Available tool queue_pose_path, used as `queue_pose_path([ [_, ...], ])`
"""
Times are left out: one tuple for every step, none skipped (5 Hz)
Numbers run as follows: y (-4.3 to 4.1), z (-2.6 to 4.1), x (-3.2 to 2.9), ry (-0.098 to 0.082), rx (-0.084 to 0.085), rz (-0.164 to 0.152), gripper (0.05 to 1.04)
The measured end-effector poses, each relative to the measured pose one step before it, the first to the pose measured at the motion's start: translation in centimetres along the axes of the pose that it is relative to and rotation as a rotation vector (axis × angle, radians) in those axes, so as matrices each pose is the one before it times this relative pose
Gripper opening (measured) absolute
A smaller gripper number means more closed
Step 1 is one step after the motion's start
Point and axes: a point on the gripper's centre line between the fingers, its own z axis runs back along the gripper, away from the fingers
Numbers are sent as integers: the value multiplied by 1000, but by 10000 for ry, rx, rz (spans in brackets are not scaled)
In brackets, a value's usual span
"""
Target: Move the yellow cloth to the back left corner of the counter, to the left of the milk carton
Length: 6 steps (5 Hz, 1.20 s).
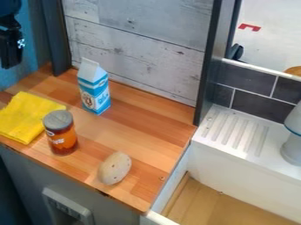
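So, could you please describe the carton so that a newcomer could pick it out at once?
On the wooden countertop, look towards the back, by the grey-white plank wall. The gable-top carton stands upright there, blue and white with a pale peaked top. Its flat, boxy sides set it apart from the round jar with the grey lid and the folded yellow cloth.

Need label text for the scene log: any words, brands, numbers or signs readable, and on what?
No full text I can quote.
Blue-and-white carton: print and a round emblem, too small to read.
Jar with grey lid: pale lettering on its side, too small to read whole.
Red mark, upper right: bent shape, no letters I can make out.
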Motion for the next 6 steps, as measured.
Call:
queue_pose_path([
  [-157,-949,47,180,-180,28,1000],
  [1810,-4015,544,26,-393,932,1000],
  [1732,-3321,325,53,109,670,1000],
  [-58,-2712,115,342,-172,134,1000],
  [-417,-779,-230,273,-284,-31,1000],
  [-55,-859,-468,506,51,10,1000],
])
